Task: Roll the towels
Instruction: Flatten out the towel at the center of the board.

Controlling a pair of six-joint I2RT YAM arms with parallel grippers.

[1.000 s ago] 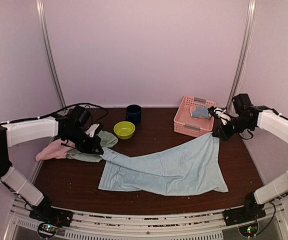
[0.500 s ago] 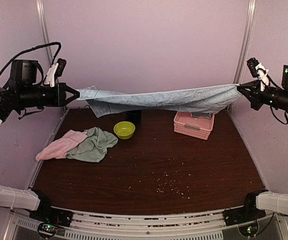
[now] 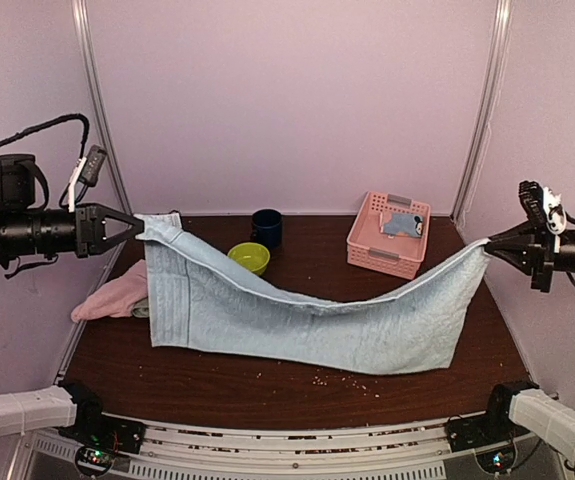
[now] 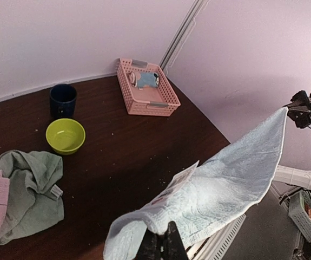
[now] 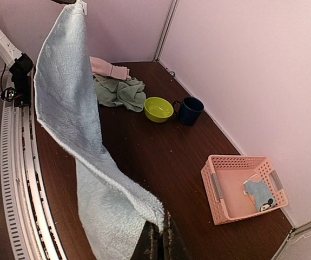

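Note:
The plain pale blue towel hangs stretched between my two grippers, sagging with its lower edge above the table. My left gripper is shut on its left corner, raised at the far left; in the left wrist view the corner sits pinched in the jaws. My right gripper is shut on the right corner, seen in the right wrist view. The mint green towel and pink towel lie crumpled at the left. A small light blue patched towel lies in the basket.
A pink lattice basket stands at the back right. A lime-green bowl and a dark blue mug stand at the back centre. Crumbs are scattered on the dark wooden table near its front edge.
Both grippers lifted the pale blue towel off the table, held it taut high at the back, then lowered it toward the front so it sags above the table.

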